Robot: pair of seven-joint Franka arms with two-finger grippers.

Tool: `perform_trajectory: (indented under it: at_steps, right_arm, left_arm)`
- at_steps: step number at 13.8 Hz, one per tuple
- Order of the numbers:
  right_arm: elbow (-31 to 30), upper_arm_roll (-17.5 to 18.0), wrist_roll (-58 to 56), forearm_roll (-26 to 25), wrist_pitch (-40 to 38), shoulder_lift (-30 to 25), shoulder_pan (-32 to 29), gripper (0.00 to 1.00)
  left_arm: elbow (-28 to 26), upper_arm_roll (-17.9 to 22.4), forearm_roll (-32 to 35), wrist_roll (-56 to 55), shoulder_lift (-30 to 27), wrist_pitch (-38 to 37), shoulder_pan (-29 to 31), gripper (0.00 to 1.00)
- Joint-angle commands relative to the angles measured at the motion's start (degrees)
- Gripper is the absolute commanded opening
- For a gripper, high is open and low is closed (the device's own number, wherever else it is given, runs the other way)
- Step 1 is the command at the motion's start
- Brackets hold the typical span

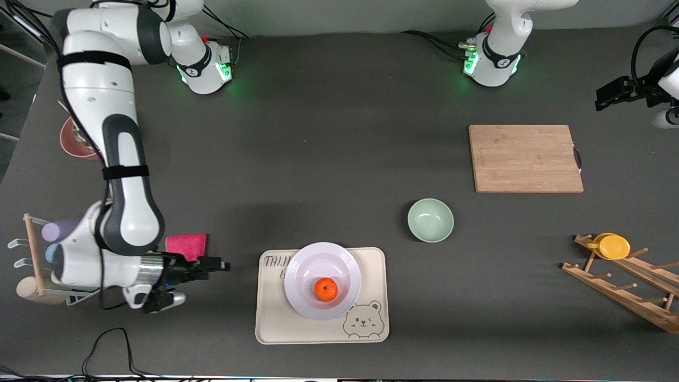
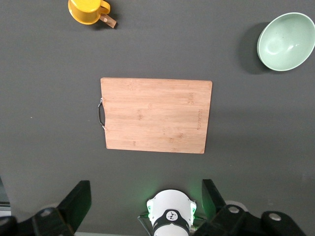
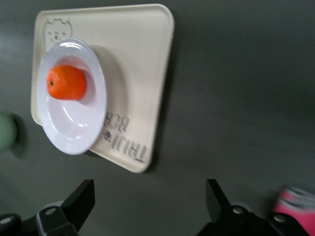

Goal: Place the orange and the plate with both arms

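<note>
Already placed, by the look of it: the orange (image 1: pixel 325 289) sits in the plate (image 1: pixel 322 265), and the plate rests on the cream bear tray (image 1: pixel 276 323).

Orange: near the plate's middle, a little toward the front camera's edge of it; round, so it has no long axis to line up with.

Plate: lies flat on the tray, nearer the front camera than the mint-green bowl (image 1: pixel 430 219).

Right gripper (image 1: pixel 220 263): hangs low over bare table between the pink sponge (image 1: pixel 186 245) and the tray; fingers spread apart, nothing between them.

Key relation: the plate and orange lie straight off the right gripper's fingertips, toward the left arm's end of the table, with the tray's edge between them.

Nearer arm: the right one, by a wide margin.

Left gripper (image 1: pixel 602 100): waits high, near the bamboo cutting board (image 1: pixel 525 158), well apart from the tray; its wrist view shows the fingers (image 2: pixel 78 201) wide apart and empty.

Judgement: both things seem set down, so any coming move is likely a retreat away from the tray.

Risk: a sweep toward the tray could nudge it.
</note>
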Motion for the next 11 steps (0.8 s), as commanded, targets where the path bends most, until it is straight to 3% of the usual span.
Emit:
perform_trajectory:
  at_steps: [1,7,10,11]
  right_arm:
    - [-8.5,0.3,4.6,-9.0,-2.1,-11.3,-2.0,1.0]
    - [-15.2,0.2,16.6,-28.4,-10.8,-29.0,-3.5,1.0]
    - [-19.6,1.1,21.6,-32.1,-12.8,-36.3,-3.7,1.0]
    - [-20.7,3.4,22.1,-33.8,-12.8,-38.2,-5.6,1.0]
  left_arm:
    - [-3.1,0.1,-0.2,0.2,-2.5,2.1,0.1,1.0]
    - [-2.9,1.6,-2.5,0.5,-2.3,4.7,0.1,1.0]
    - [-2.8,2.0,-2.7,0.8,-2.0,4.7,0.1,1.0]
    - [-2.8,2.0,-2.7,0.8,-1.9,4.7,0.1,1.0]
